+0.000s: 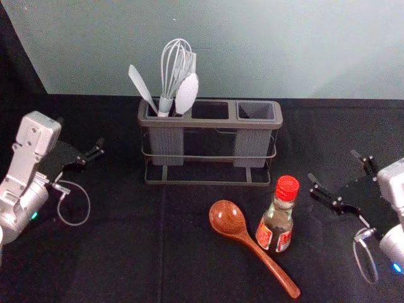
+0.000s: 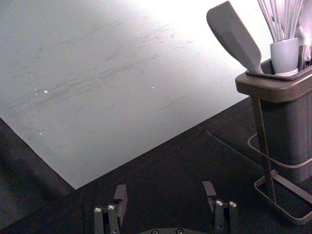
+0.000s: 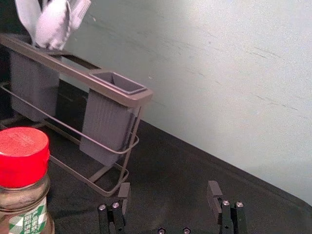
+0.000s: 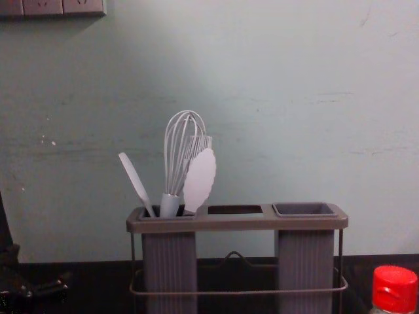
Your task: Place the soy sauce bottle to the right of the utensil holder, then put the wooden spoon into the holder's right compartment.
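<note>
Soy sauce bottle was found upright in front of the right end of the utensil holder, just beside the wooden spoon, which lay flat. Right gripper was seen to the bottle's right, fingers spread wide, nothing held. Left gripper was noted left of the holder, also spread and empty.

Bottle was judged rigid, smooth, breakable if glass, moderately heavy; a slip was thought possible. An upright hold around the body, below the red cap, was favoured. Spoon was judged light and stiff, best taken by its handle.
</note>
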Tool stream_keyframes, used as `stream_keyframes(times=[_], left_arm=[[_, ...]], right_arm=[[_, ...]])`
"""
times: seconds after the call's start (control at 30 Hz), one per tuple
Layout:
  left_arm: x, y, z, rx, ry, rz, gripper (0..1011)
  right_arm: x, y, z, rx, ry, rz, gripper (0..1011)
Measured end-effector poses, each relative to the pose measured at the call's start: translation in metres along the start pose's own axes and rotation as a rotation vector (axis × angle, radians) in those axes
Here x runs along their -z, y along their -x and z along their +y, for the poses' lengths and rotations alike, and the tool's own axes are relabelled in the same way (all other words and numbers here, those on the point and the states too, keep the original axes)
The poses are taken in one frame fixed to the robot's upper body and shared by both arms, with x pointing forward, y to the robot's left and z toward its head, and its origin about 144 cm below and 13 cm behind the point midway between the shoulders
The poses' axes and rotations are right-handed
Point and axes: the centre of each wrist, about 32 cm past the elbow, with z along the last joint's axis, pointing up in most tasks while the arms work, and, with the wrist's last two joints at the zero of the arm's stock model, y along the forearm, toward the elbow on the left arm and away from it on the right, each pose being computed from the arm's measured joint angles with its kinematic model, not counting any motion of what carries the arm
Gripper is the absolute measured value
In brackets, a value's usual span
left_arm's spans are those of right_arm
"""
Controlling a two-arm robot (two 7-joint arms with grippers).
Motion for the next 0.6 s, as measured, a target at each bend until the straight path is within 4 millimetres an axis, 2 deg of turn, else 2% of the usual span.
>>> stream_keyframes(times=[0.3, 0.5, 0.6], left_arm=[[0.000, 0.000, 0.000, 0.000, 0.000, 0.000, 1011], [0.000, 0.000, 0.000, 0.000, 0.000, 0.000, 1011], [0.000, 0.000, 0.000, 0.000, 0.000, 0.000, 1011]], right_arm=[[0.010, -0.020, 0.003, -0.088, -0.071, 0.054, 1003], [0.011, -0.021, 0.006, -0.141, -0.095, 0.081, 1003], [0.009, -0.022, 0.000, -0.170, -0.111, 0.097, 1002]])
